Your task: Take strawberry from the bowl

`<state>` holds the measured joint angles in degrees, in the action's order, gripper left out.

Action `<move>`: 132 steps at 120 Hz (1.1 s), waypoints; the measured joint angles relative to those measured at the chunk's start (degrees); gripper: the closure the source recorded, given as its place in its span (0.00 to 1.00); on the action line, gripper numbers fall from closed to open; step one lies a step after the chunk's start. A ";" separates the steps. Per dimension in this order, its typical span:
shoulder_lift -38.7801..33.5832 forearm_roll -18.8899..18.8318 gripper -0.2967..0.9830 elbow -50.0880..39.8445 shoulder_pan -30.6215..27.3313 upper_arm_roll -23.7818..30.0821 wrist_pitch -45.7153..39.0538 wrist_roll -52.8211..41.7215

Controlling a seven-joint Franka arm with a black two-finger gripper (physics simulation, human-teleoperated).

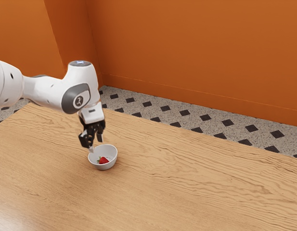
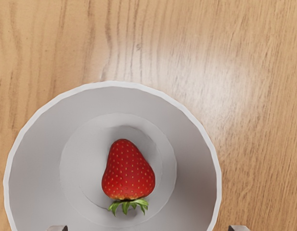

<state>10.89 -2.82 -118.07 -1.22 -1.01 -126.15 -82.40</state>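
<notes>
My gripper (image 1: 96, 144) hangs just above the bowl, pointing down, its two fingers spread apart with nothing between them. Under it on the table stands a white bowl (image 1: 112, 158). A red strawberry (image 1: 104, 160) lies inside the bowl. In the wrist view the strawberry (image 2: 127, 172) rests on its side on the bottom of the bowl (image 2: 195, 168), its green leaves at one end. Tips of both fingers of my gripper (image 2: 148, 228) just enter that view, wide apart on either side of the strawberry.
The wooden table (image 1: 196, 187) extends around the bowl on all sides. Behind it are a patterned tile floor (image 1: 191, 122) and an orange wall (image 1: 196, 48).
</notes>
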 joint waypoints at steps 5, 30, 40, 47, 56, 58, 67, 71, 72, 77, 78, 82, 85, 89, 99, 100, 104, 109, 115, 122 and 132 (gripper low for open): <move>0.68 0.11 0.47 0.01 0.02 0.00 -0.27 -0.72; 3.81 0.81 0.53 0.07 -0.06 0.03 -2.18 -3.63; 5.34 1.01 0.53 0.22 -0.02 0.04 -3.31 -4.53; 6.16 1.09 0.54 0.30 -0.04 0.03 -4.12 -5.09; 6.93 1.16 0.54 0.49 -0.15 0.01 -4.94 -5.73; 7.11 1.17 0.54 0.53 -0.16 0.02 -5.11 -5.86; 7.83 1.20 0.54 0.60 -0.21 -0.01 -5.81 -6.40; 8.14 1.21 0.54 0.65 -0.25 0.00 -6.08 -6.60; 8.21 1.21 0.54 0.66 -0.25 0.01 -6.15 -6.65; 8.59 1.21 0.54 0.75 -0.27 0.01 -6.42 -6.88; 8.67 1.21 0.54 0.77 -0.27 0.01 -6.46 -6.92; 9.00 1.19 0.54 0.83 -0.27 0.01 -6.64 -7.08; 9.21 1.18 0.55 0.86 -0.27 0.00 -6.75 -7.20; 9.51 1.18 0.55 0.98 -0.28 0.02 -6.88 -7.34; 10.01 1.19 0.56 1.19 -0.28 0.02 -7.12 -7.67; 10.03 1.19 0.57 1.20 -0.28 0.03 -7.14 -7.70; 10.06 1.18 0.60 1.22 -0.28 0.03 -7.21 -7.82; 10.05 1.19 0.65 1.23 -0.28 0.04 -7.30 -7.95; 9.93 1.25 0.70 1.24 -0.28 0.04 -7.48 -8.06; 9.65 1.35 0.74 1.23 -0.23 0.04 -7.75 -8.18; 8.74 1.53 0.76 1.07 -0.19 -0.02 -8.12 -8.31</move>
<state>19.63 -1.28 -117.00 -1.41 -1.03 -134.27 -90.72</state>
